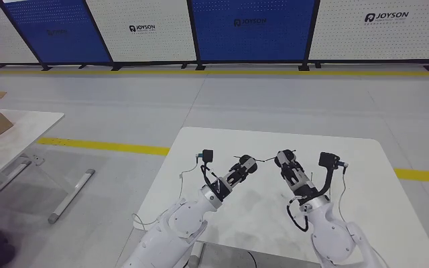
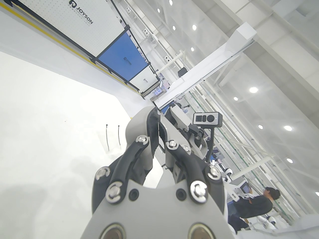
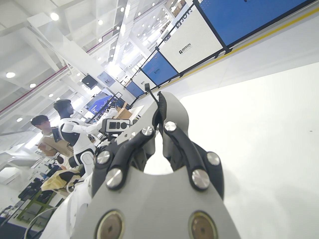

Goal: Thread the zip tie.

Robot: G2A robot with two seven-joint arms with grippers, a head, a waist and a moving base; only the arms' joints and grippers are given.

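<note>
White table (image 1: pixel 221 144): rounded far corners, with bare surface running out to the far edge and to both side edges. Both arms reach in over its near edge, tips over the far half.

Left gripper (image 1: pixel 251 161): tip points towards the other arm's tip, the two near but apart. Its own wrist view shows the fingers (image 2: pixel 150 125) drawn narrow, pads close together. Whether they pinch anything cannot be told.

Right gripper (image 3: pixel 160 100): fingers closed on the zip tie (image 3: pixel 149 91), whose square head and a short run of strap stand out past the fingertips.

Top view alone shows a thin dark line (image 1: pixel 267 159) bridging the gap between the two tips, too fine to tell more.

Left wrist view shows two spare zip ties (image 2: pixel 107 138), lying flat on the table side by side, apart from each other and off to the side of both grippers
</note>
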